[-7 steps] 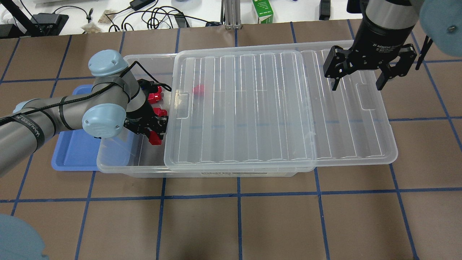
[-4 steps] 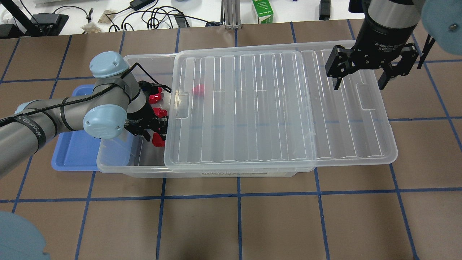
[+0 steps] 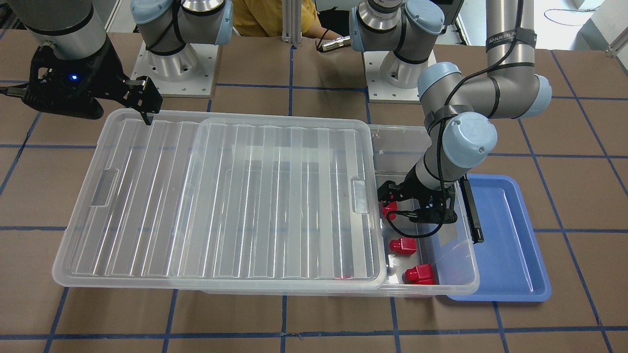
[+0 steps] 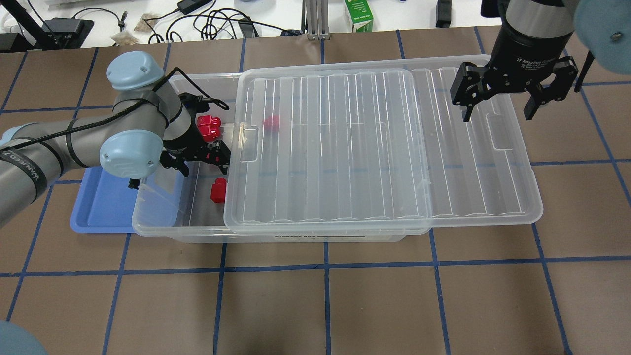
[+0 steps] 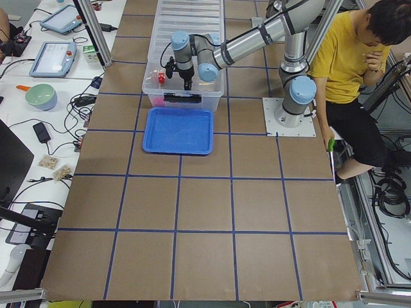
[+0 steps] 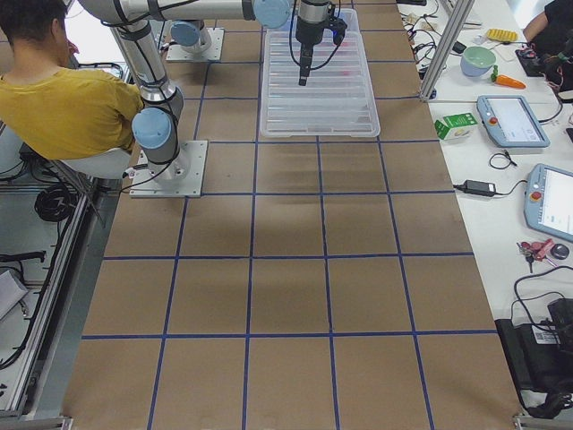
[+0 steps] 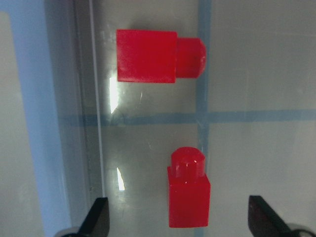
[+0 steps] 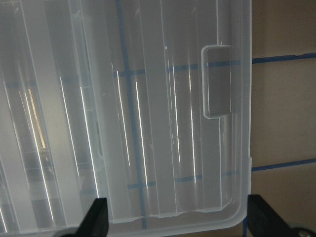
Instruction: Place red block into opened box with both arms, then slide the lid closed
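Overhead exterior, box [image 4: 167, 230] partly covered by lid [image 4: 345, 148], red blocks [image 4: 217, 190] inside, left tool [image 4: 204, 165] apart above them, right tool [image 4: 498, 114] apart

A shallow blue tray [image 4: 101, 209] lies flat on the brown table [image 4: 325, 305], whose top is marked into squares by blue tape lines. On the white bench past the table's far edge stand a green carton [image 4: 358, 16] and a tangle of black cables [image 4: 212, 22]. A person in a yellow shirt [image 5: 350, 61] sits at the table's edge, and two tablet-like screens [image 6: 510, 119] lie on a side bench.
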Action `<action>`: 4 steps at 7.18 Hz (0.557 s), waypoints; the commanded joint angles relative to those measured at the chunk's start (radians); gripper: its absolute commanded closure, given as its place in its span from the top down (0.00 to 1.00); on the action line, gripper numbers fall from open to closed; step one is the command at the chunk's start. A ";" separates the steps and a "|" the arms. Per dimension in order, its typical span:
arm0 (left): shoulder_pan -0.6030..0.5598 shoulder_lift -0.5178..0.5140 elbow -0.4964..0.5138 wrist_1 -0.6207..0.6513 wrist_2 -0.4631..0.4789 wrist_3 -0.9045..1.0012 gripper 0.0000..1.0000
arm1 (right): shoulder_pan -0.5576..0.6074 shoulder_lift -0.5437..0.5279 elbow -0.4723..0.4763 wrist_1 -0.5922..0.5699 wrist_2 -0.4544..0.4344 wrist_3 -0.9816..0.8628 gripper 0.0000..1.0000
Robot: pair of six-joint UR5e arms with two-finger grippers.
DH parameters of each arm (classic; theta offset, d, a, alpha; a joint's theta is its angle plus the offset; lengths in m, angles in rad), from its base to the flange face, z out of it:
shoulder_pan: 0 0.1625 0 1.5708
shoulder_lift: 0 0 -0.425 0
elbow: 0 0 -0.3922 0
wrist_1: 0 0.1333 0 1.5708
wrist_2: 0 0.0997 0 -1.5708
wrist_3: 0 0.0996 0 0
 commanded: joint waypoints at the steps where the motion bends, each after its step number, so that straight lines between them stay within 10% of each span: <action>1: -0.004 0.057 0.156 -0.218 -0.001 0.000 1.00 | -0.032 0.002 0.000 -0.003 0.000 -0.005 1.00; 4: -0.031 0.162 0.325 -0.427 -0.003 -0.001 1.00 | -0.143 0.003 0.000 -0.003 0.006 -0.076 1.00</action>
